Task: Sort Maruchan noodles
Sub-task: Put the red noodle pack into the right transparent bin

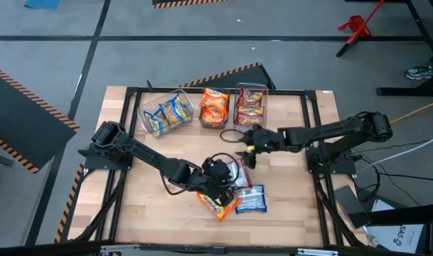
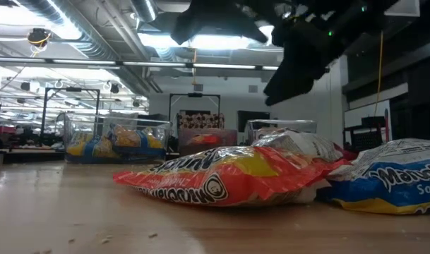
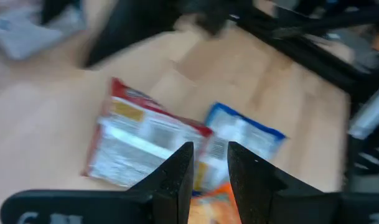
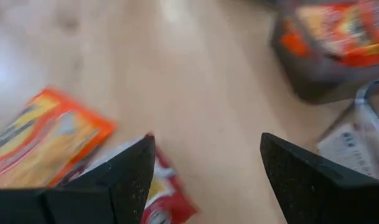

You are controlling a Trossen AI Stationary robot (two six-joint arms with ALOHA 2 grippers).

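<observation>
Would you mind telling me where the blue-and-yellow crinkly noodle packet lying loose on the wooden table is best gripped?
Probably from above, at the free right-hand edge of the blue-and-yellow packet. It lies flat, and its other side abuts the orange packet under the left gripper.

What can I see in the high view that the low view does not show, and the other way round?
Only the high view shows both whole arms, the left gripper over the loose packets, the right gripper just behind the pile, and that the three bins are sorted by colour: blue-and-yellow, orange, red.

Only the low view shows the printed face of the orange packet close up, lying flat on the table, and the room behind.

Both show the orange packet, the blue packet beside it, a silver packet behind them, and the bins.
</observation>
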